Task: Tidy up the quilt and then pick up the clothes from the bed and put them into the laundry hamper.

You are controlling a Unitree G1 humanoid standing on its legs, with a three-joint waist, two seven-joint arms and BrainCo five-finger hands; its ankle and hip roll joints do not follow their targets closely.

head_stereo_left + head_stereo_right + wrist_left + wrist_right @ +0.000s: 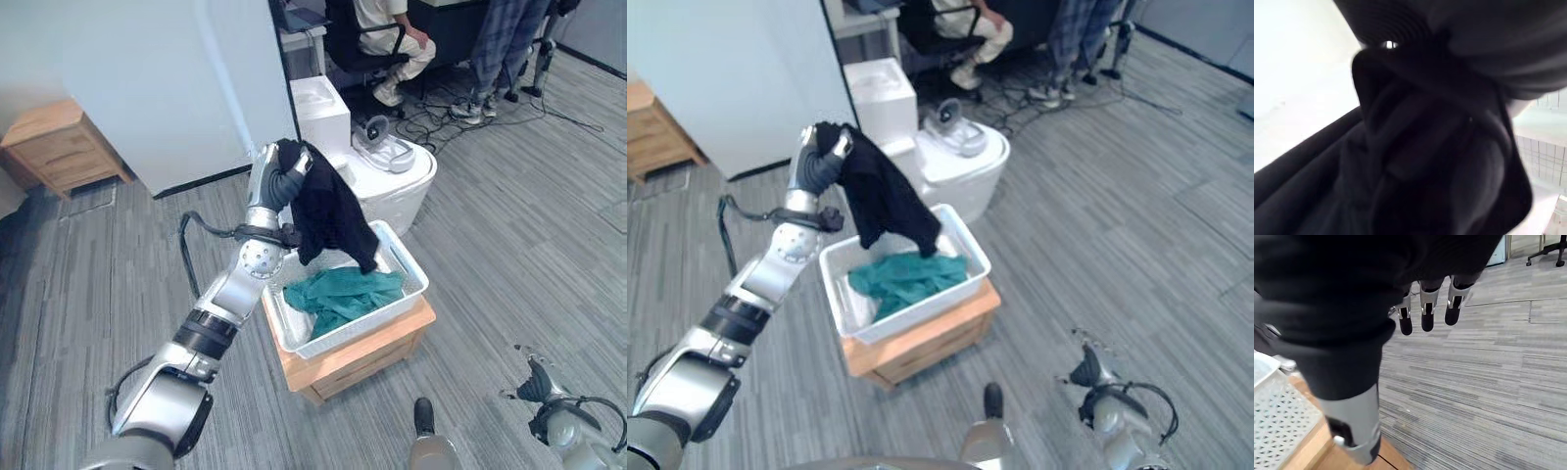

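Left eye view: no legible writing anywhere. Left hand point(292, 172) raised above the far-left corner of the white laundry hamper point(413, 271), fingers clenched round the top of a black garment point(328, 211). Garment hanging from that grip, lower edge draped over the hamper's interior, touching a teal garment point(343, 296) lying crumpled inside. Hamper seated on a low wooden stand point(362, 354). Just behind, a round white unit point(397, 186) with a white and grey device point(382, 145) on top, and a white box point(319, 106) behind that. Farther back, a seated person point(392, 39) on a black office chair, a standing person point(500, 49) in plaid trousers, cables across the grey carpet. Wooden nightstand point(61, 145) at far left beside a white wall panel point(147, 78).

Right eye view: same scene. Right hand point(1095, 377) low at lower right, well apart from the hamper, nothing in it.

Left wrist view: dark cloth covering nearly everything, wrapped close over the hand; a strip of pale, grid-lined background at one edge.

Right wrist view: right hand's fingers point(1427, 308) hanging relaxed and released over bare grey carpet point(1488, 382); perforated hamper wall and wooden stand edge in a corner.
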